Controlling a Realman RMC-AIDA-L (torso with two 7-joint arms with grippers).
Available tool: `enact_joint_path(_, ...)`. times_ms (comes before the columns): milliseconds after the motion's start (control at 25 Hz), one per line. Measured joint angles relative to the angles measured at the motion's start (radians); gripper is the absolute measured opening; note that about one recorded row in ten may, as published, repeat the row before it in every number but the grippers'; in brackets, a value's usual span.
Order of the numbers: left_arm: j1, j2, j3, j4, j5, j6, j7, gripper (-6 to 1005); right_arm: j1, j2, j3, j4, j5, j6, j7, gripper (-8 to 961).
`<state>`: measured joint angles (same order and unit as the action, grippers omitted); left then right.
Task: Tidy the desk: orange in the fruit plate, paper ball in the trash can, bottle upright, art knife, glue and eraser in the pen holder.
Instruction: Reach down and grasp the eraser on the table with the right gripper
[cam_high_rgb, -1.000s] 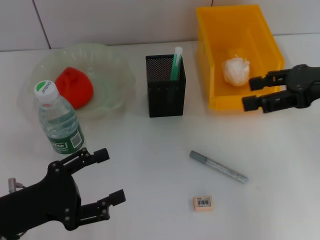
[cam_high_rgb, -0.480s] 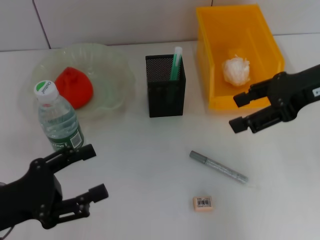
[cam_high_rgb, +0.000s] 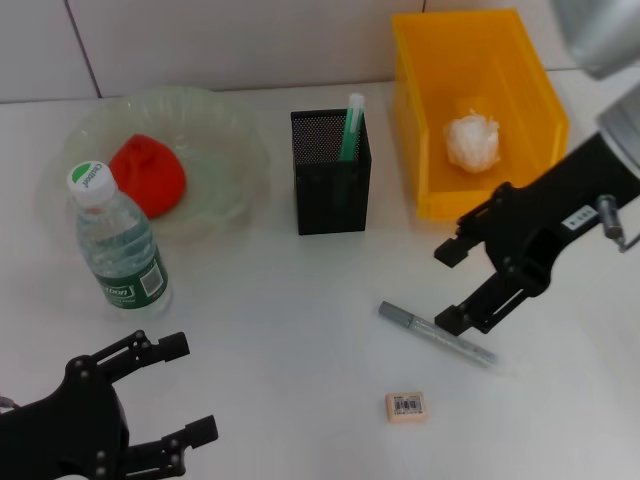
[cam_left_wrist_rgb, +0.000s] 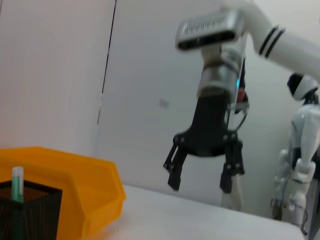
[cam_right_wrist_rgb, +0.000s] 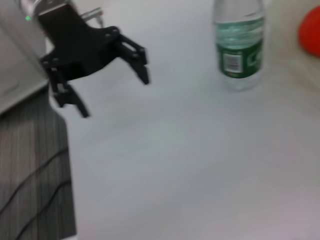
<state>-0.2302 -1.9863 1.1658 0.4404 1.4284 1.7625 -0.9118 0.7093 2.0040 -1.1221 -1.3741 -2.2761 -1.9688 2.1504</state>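
Note:
The orange (cam_high_rgb: 147, 175) lies in the pale green fruit plate (cam_high_rgb: 225, 130). Beside the plate, the bottle (cam_high_rgb: 118, 245) stands upright. A green glue stick (cam_high_rgb: 350, 128) pokes out of the black mesh pen holder (cam_high_rgb: 331, 170). In the yellow trash can (cam_high_rgb: 530, 70) rests the paper ball (cam_high_rgb: 472, 140). The grey art knife (cam_high_rgb: 437, 334) and the eraser (cam_high_rgb: 406, 405) lie on the desk. My right gripper (cam_high_rgb: 448, 285) hovers open well above the desk, just behind the knife. Near the front left edge my left gripper (cam_high_rgb: 192, 388) is open and holds nothing.
The left wrist view shows the right gripper (cam_left_wrist_rgb: 202, 175) above the desk, with the trash can (cam_left_wrist_rgb: 75, 190) and pen holder (cam_left_wrist_rgb: 25, 210) to one side. The right wrist view shows the left gripper (cam_right_wrist_rgb: 112, 92), the bottle (cam_right_wrist_rgb: 239, 45) and the desk's edge.
My right gripper has swung from beside the trash can down and left toward the art knife. The left gripper has drawn back toward the front left corner, away from the bottle.

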Motion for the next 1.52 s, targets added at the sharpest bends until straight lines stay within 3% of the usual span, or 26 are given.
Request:
enact_joint_path(280, 0.011, -0.018, 0.005, 0.002, 0.024, -0.1, 0.104, 876, 0.124, 0.047, -0.141, -0.026, -0.108, -0.061, 0.04, 835)
enact_joint_path(440, 0.008, -0.023, 0.005, 0.002, 0.024, -0.12, 0.109, 876, 0.156, 0.075, -0.184, 0.025, -0.161, -0.055, 0.052, 834)
enact_joint_path(720, -0.017, -0.032, 0.004, 0.001, 0.025, -0.129, 0.115, 876, 0.189, 0.076, -0.265, 0.133, -0.184, 0.02, 0.086, 834)
enact_joint_path(1040, -0.044, -0.036, -0.001, -0.001, 0.038, -0.139, 0.099, 876, 0.248, 0.083, -0.439, 0.191, -0.205, 0.102, 0.181, 827)
enact_joint_path(1520, -0.051, -0.041, 0.0, -0.003, 0.038, -0.164, 0.086, 876, 0.192, 0.086, -0.647, 0.126, -0.174, 0.152, 0.158, 806)
